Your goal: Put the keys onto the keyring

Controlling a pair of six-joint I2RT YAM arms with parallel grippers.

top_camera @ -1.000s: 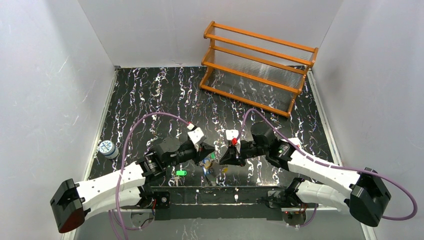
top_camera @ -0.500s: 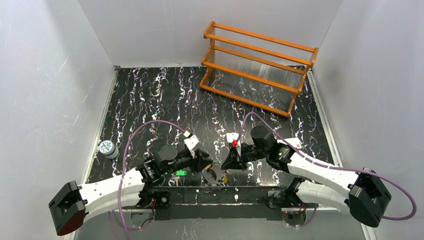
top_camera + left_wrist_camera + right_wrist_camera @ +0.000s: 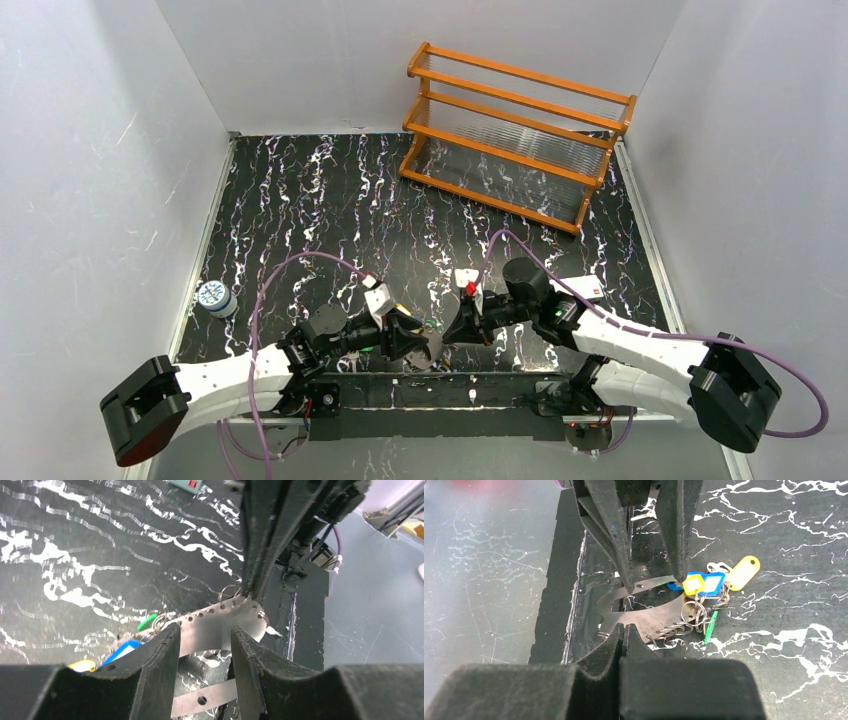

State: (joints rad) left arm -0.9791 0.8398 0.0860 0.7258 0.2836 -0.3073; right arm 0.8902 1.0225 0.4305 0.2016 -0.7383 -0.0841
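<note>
Keys [image 3: 704, 586] with yellow, blue and green plastic heads were bunched at the keyring above the black marbled tabletop [image 3: 300, 200], close to its near edge and about halfway along it. Small wire rings [image 3: 694, 612] tangled among them touched the keyring [image 3: 649, 617], a pale perforated metal band curved into a loop. It was held up off the table by the right gripper and reached over the dark rail [image 3: 430, 392] that carried the arm bases. Whether any key was threaded on the band could not be told.

The right gripper [image 3: 624, 630] sat low over the loop with its fingers pressed together, pinching the band's nearer rim. The left wrist view showed the same thing: those two fingers [image 3: 260, 540] came down as one to meet the metal. The left gripper [image 3: 204, 632] faced it from the other side, its fingers parted, one to each side of a stretch of the band and not closed on it. In the right wrist view its fingertips [image 3: 678, 555] came down right at the far strip of the loop; contact there could not be made out.

A small round blue-and-white can [image 3: 213, 298] stood by the left edge, well apart from both arms. An orange wooden rack [image 3: 520, 135] stood at the far right corner.
</note>
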